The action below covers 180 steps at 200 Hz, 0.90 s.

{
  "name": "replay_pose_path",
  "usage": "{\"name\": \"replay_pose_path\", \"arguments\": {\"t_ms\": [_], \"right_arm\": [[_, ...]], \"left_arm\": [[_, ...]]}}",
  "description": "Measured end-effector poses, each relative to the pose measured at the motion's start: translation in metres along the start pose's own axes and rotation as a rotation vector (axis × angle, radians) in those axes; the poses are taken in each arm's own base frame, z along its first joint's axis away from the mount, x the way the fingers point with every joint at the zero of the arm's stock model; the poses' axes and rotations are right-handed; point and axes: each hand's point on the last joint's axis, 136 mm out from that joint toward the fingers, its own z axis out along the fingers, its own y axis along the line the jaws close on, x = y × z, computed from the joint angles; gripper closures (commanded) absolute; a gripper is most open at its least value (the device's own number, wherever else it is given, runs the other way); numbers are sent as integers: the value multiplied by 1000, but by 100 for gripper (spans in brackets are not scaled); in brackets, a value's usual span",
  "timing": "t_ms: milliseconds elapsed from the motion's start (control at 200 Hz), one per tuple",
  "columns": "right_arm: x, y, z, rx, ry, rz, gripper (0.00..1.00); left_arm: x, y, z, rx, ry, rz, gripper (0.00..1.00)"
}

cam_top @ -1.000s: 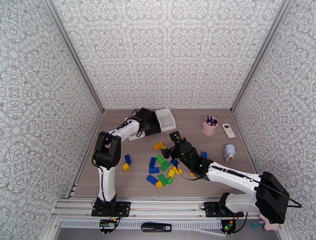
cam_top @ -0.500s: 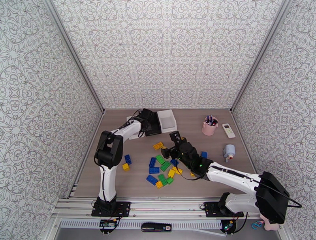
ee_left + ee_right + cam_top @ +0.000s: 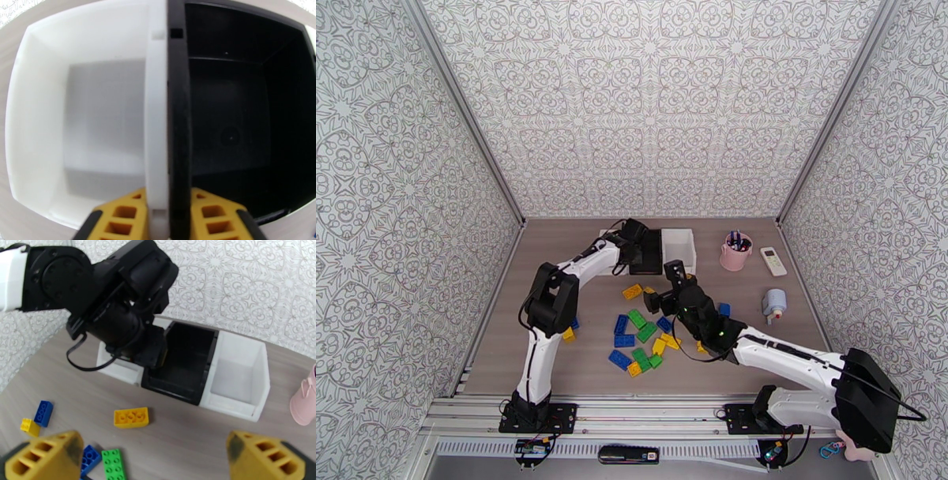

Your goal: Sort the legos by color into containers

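Wood-grain tabletop point(image 3: 584, 375), patterned grey-white wallpaper point(image 3: 648, 103) on three sides. Small studded plastic bricks point(image 3: 624, 341), yellow, green, blue, lay loose mid-table. Black rectangular plastic bin point(image 3: 652, 251) sat at far side between white rectangular plastic bin point(image 3: 681, 246) and second white bin point(image 3: 79, 118), walls touching. From above I saw second white bin mostly hidden under left arm point(image 3: 553, 304); right arm point(image 3: 782, 359) covered some bricks. Left arm reached far back, left gripper point(image 3: 168, 193) pinched tight on joined walls of second white bin and black one. Right gripper point(image 3: 154, 445) hovered over bricks, jaws wide, empty

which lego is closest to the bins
The lone yellow brick just in front of the black bin; the other legos all lie nearer the arm bases.
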Motion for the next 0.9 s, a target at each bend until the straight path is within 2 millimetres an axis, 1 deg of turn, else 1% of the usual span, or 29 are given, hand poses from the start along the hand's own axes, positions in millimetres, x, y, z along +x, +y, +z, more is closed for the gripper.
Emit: {"name": "replay_pose_path", "arguments": {"t_ms": [120, 215, 320, 410, 555, 610, 665, 775, 900], "right_arm": [[-1, -4, -2, 19, -2, 15, 0], [-3, -12, -5, 45, 0, 42, 0], [-2, -33, -9, 102, 22, 84, 0], [1, -59, -12, 169, 48, 126, 0], [9, -100, -19, 279, 95, 196, 0], [12, -115, -23, 319, 109, 216, 0], [14, -128, -26, 351, 121, 233, 0], [22, -152, -31, 406, 155, 259, 0], [36, -176, -34, 451, 214, 287, 0]], "left_arm": [[-1, 2, 0, -1, -1, -25, 49], [-1, 2, -1, 3, -6, -34, 38], [0, 5, -11, 15, -25, -30, 24], [1, 7, -30, 41, -63, -14, 15], [0, 1, -70, 129, -165, 27, 7], [2, -5, -85, 177, -207, 59, 4], [5, -12, -97, 225, -244, 86, 1], [23, -25, -114, 336, -302, 154, 0], [48, -40, -122, 448, -345, 228, 0]]}}
